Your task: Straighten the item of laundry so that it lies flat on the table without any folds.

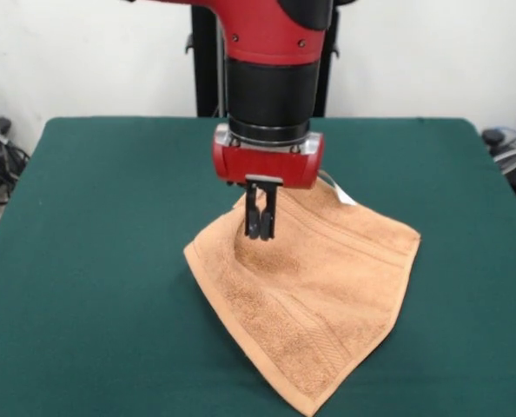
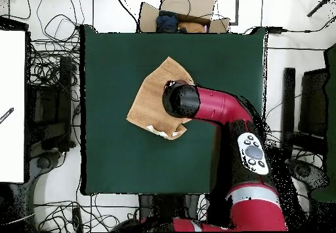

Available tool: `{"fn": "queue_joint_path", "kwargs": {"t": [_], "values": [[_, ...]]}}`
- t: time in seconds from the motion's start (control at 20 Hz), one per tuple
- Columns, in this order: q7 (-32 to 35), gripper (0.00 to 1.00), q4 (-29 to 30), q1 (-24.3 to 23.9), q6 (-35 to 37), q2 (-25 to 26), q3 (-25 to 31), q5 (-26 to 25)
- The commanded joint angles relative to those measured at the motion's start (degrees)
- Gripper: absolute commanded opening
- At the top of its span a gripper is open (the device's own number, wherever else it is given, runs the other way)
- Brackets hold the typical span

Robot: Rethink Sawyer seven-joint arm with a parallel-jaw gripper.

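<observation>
We see a big table with a dark green felt top (image 1: 84, 261). Going from its left edge, the green felt is bare. Then, a bit right of the middle and closer to the near edge, we come to the small peach-orange terry cloth towel (image 1: 327, 304). It lies turned like a diamond, with one corner pointing at the near edge.

Above the towel hangs the red and black robot arm (image 1: 271, 78) with its black gripper (image 1: 260, 228). The two fingers are close together and their tips hang above the cloth near the towel's far left part. The cloth lies below them, so we think they hold no towel, but we cannot be fully sure. In the overhead view the arm hides the gripper.

Further right, a white tag (image 1: 343, 196) sticks out at the towel's far corner. The right corner lies flat on the felt.

We think the towel is light, soft and floppy. It will bend and drag, and it will not break. The fuzzy cloth may catch on the felt, so pulling it sideways may bunch it up. We judge that a corner or an edge band is the best place to take hold, because pulling there spreads the cloth out flat.
</observation>
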Motion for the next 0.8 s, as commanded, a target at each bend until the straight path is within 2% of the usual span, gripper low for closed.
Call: {"fn": "queue_joint_path", "kwargs": {"t": [0.05, 0.4, 0.8], "values": [[3.3, 0.00, 6.2, 1.9, 6.1, -1.2, 3.7, -0.6], [2.8, 0.00, 6.7, 1.5, 4.2, 0.1, 5.1, -0.8], [4.5, 0.00, 6.7, 3.0, 0.6, 3.1, 2.7, -2.7]]}}
